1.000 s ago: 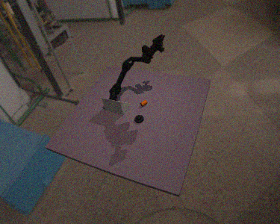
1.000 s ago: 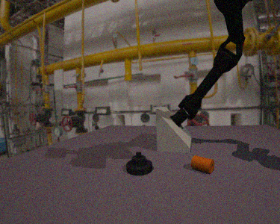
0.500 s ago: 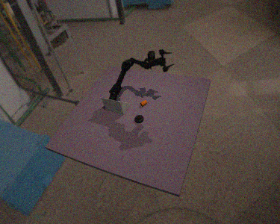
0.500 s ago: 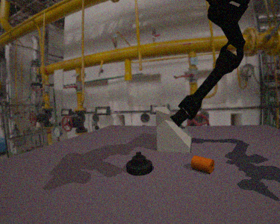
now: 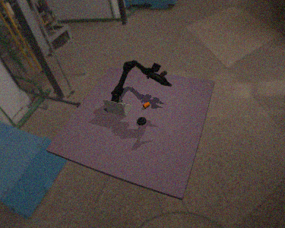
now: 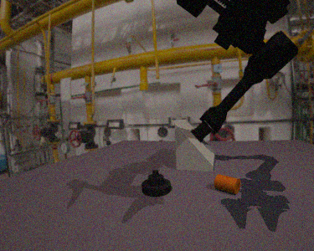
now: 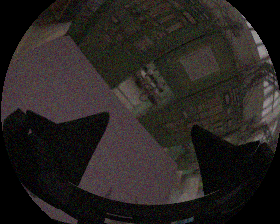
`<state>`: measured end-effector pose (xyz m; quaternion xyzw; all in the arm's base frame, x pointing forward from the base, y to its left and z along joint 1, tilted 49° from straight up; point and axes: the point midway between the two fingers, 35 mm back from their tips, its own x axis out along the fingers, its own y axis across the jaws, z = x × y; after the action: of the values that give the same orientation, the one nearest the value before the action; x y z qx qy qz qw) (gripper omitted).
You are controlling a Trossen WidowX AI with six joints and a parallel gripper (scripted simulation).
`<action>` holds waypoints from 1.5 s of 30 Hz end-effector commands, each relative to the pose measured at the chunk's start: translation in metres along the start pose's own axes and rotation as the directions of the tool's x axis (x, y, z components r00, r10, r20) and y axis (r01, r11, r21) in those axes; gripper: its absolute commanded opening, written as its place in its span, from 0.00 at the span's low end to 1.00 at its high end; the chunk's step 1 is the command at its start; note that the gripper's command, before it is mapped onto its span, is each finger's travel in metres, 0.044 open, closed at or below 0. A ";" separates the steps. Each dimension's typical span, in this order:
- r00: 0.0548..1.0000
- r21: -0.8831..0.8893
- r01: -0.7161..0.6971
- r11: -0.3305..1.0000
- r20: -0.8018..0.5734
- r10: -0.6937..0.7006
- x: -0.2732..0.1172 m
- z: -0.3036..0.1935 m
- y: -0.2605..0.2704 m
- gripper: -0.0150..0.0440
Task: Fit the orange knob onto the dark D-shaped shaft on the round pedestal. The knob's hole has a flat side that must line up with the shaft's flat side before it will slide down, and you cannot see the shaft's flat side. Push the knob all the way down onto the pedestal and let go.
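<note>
The orange knob point(image 5: 146, 105) point(image 6: 227, 184) lies on its side on the mauve mat point(image 5: 172, 152) point(image 6: 73, 230). The round dark pedestal point(image 5: 141, 121) point(image 6: 157, 187) stands on the mat with its short shaft point(image 6: 155, 173) pointing up. The shaft's flat side cannot be seen. My gripper point(image 5: 170, 85) point(image 7: 153, 123) is open and empty, high above the mat, beyond the knob in the top view. In the wrist view its two fingers stand wide apart with nothing between them, and neither knob nor pedestal shows. In the exterior view the fingertips are out of frame.
A pale grey wedge-shaped block point(image 5: 115, 108) point(image 6: 192, 151) stands at the arm's base, behind the pedestal and knob in the exterior view. The arm casts dark shadows on the mat around them. Blue mats point(image 5: 20, 167) lie on the floor beyond the mat's edge.
</note>
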<state>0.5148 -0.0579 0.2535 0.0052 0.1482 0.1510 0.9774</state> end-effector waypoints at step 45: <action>0.457 -0.082 0.831 -0.551 -0.464 0.758 -0.127 -0.246 0.215 1.00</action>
<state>0.2634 0.0988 0.0692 0.7250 0.5991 -0.3373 0.0408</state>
